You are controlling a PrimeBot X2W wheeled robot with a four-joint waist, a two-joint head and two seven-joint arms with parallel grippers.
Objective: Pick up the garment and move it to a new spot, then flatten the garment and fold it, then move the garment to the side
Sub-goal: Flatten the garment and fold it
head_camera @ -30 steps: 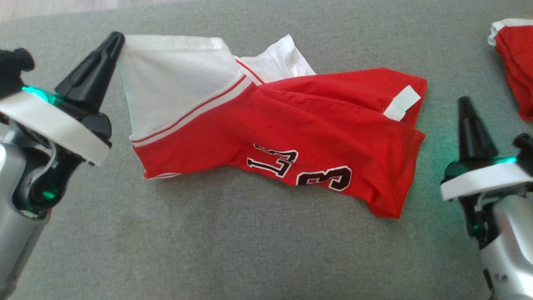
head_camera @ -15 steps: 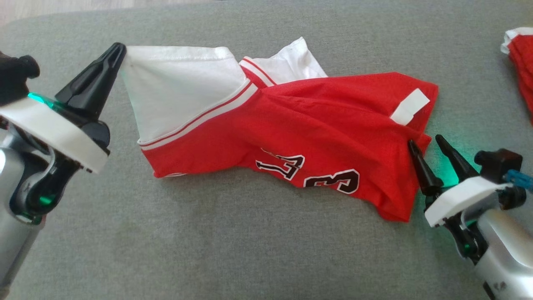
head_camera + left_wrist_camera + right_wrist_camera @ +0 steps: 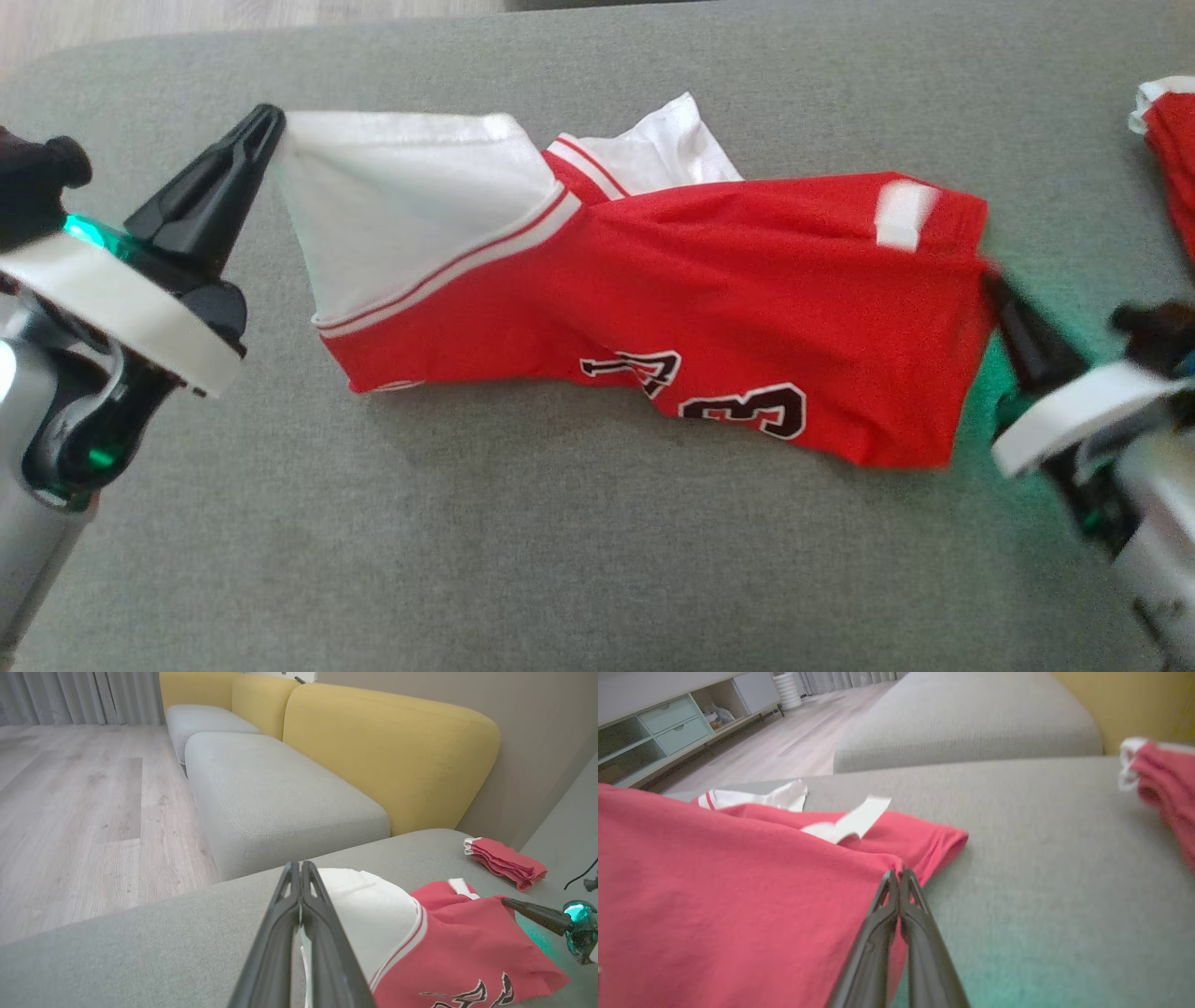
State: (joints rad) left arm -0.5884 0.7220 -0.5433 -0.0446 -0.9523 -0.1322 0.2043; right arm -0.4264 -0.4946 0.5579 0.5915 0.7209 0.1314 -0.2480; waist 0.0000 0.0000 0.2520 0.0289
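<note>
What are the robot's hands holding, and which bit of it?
Both hold the red and white shirt: the left hand pinches the corner of its white end, the right hand pinches its red edge at the other end.

A grey fabric seat cushion [image 3: 560, 560] is carrying everything here, its woven surface running wide from left to right. A garment [image 3: 709, 299], red with a white part at its left end and dark numerals edged in white, is lying across the middle of it, stretched sideways and rumpling along its far edge. A white label [image 3: 901, 215] is showing near its right end. A folded red cloth [image 3: 1172, 159] with a white edge is sitting well apart at the cushion's far right
</note>
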